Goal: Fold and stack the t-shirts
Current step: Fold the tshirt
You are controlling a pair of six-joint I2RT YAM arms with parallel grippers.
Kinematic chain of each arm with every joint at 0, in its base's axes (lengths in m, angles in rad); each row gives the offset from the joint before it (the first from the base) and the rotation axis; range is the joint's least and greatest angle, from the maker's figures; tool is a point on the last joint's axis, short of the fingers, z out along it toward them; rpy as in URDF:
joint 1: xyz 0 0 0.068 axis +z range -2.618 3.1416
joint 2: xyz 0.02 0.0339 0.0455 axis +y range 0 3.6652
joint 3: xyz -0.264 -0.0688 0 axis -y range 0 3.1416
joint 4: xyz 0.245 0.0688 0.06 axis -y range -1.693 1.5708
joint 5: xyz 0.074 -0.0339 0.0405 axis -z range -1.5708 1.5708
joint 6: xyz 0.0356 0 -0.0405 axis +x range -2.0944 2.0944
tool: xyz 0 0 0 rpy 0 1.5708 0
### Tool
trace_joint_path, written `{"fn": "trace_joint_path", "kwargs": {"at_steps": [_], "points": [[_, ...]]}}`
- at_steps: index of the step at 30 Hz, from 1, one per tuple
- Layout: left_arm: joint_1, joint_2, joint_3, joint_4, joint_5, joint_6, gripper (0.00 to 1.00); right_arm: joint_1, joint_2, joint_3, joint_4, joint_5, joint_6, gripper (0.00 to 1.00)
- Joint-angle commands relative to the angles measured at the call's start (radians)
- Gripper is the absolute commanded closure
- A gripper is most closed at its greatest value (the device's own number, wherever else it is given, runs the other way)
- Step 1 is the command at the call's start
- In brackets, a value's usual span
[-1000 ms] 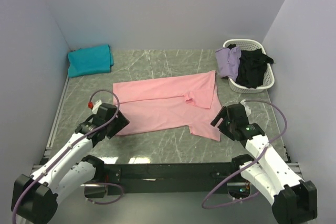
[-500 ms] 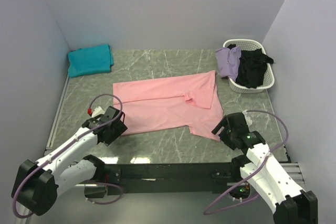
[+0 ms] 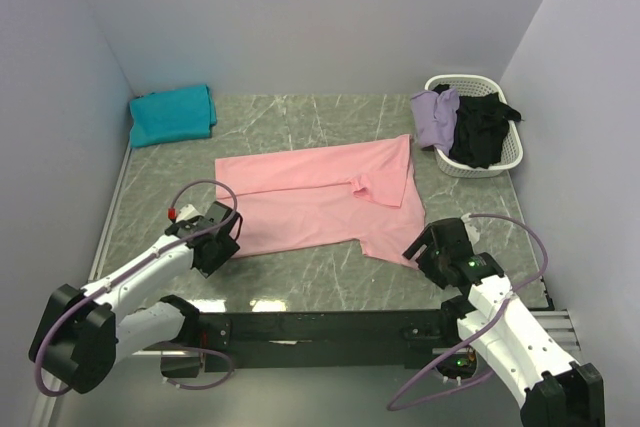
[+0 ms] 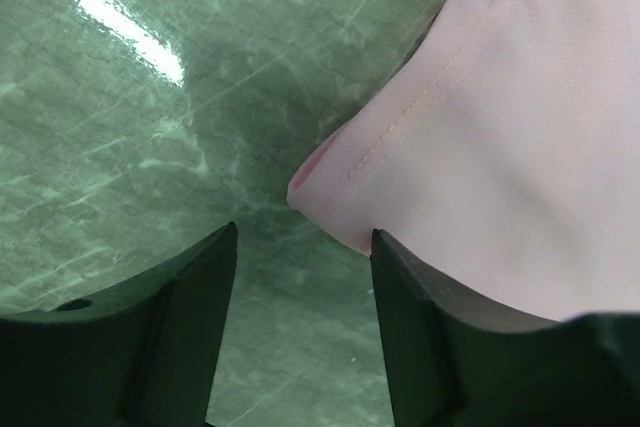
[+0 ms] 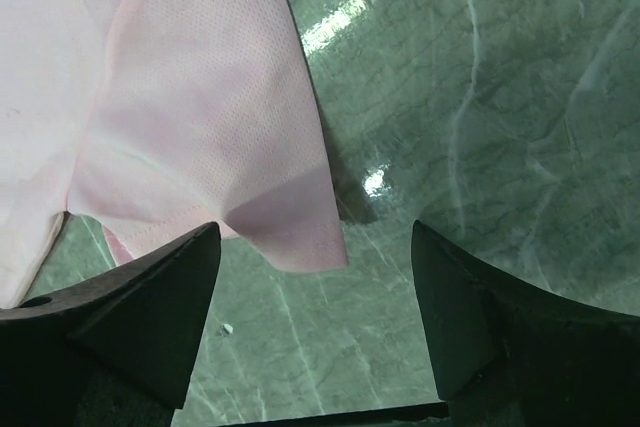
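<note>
the pink shirt [image 3: 320,202] lies flat, one near corner just ahead of each gripper; left gripper [image 3: 230,238] and right gripper [image 3: 424,246] both gape, empty.

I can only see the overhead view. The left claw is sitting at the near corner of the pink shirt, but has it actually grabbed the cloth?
Observer: Not yet. The left wrist view shows the left gripper open. The pink shirt has its stitched corner poking in between the jaws, unpinched.
Visitor: And the right claw?
Observer: The right wrist view shows the right gripper open too. Another corner of the shirt lies between its jaws on the table, not clamped.
</note>
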Motion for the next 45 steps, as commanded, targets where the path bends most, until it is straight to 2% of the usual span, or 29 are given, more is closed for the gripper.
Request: {"fn": "trace_joint_path", "kwargs": {"at_steps": [1, 4, 5, 6, 7, 10, 13, 15, 20, 29, 32, 33, 34, 36, 37, 38, 40, 41, 45], "points": [[-0.005, -0.004, 0.019, 0.032, -0.039, -0.011, 0.41, 0.008, 0.001, -0.01, 0.056, 0.0, 0.007, 0.2], [-0.005, -0.018, 0.006, 0.034, -0.045, -0.016, 0.45, 0.008, -0.002, -0.015, 0.068, -0.004, 0.002, 0.3], [-0.005, -0.025, 0.003, 0.032, -0.046, -0.019, 0.47, 0.008, -0.005, -0.018, 0.073, -0.006, 0.002, 0.36], [-0.005, -0.028, 0.0, 0.031, -0.049, -0.022, 0.55, 0.008, -0.008, -0.021, 0.075, -0.007, 0.002, 0.39], [-0.005, -0.031, -0.001, 0.028, -0.055, -0.024, 0.58, 0.008, -0.015, -0.024, 0.082, -0.012, 0.002, 0.42], [-0.005, -0.038, -0.01, 0.028, -0.063, -0.031, 0.6, 0.008, -0.025, -0.032, 0.09, -0.021, -0.001, 0.5], [-0.005, -0.038, -0.017, 0.037, -0.066, -0.034, 0.6, 0.008, -0.009, -0.027, 0.096, -0.018, -0.007, 0.5], [-0.005, -0.033, -0.018, 0.037, -0.066, -0.034, 0.55, 0.008, 0.0, -0.026, 0.101, -0.023, -0.015, 0.47], [-0.005, -0.024, -0.024, 0.043, -0.06, -0.041, 0.51, 0.008, 0.02, -0.024, 0.125, -0.04, -0.024, 0.42], [-0.005, 0.074, -0.026, 0.121, -0.052, -0.024, 0.58, 0.009, 0.041, -0.021, 0.137, -0.046, -0.033, 0.42], [-0.005, 0.099, -0.027, 0.135, -0.049, -0.019, 0.63, 0.008, 0.038, -0.02, 0.137, -0.044, -0.036, 0.46], [-0.005, 0.101, -0.029, 0.138, -0.048, -0.019, 0.64, 0.008, 0.032, -0.018, 0.137, -0.046, -0.036, 0.48], [-0.005, 0.102, -0.03, 0.143, -0.045, -0.019, 0.66, 0.008, 0.029, -0.018, 0.139, -0.047, -0.038, 0.58], [-0.005, 0.099, -0.035, 0.15, -0.043, -0.013, 0.71, 0.008, 0.021, -0.018, 0.14, -0.05, -0.038, 0.71], [-0.005, 0.096, -0.037, 0.152, -0.043, -0.015, 0.73, 0.008, 0.018, -0.018, 0.137, -0.049, -0.041, 0.9], [-0.005, 0.096, -0.04, 0.155, -0.045, -0.012, 0.79, 0.008, 0.017, -0.015, 0.134, -0.049, -0.039, 0.97], [-0.005, 0.091, -0.04, 0.152, -0.046, -0.01, 0.87, 0.006, 0.014, -0.015, 0.133, -0.053, -0.041, 1.0], [-0.005, 0.09, -0.037, 0.149, -0.048, -0.008, 0.98, 0.008, 0.012, -0.012, 0.128, -0.053, -0.044, 1.0], [-0.005, 0.074, -0.027, 0.126, -0.046, 0.007, 0.99, 0.008, -0.034, 0.012, 0.087, -0.037, -0.042, 1.0]]}}
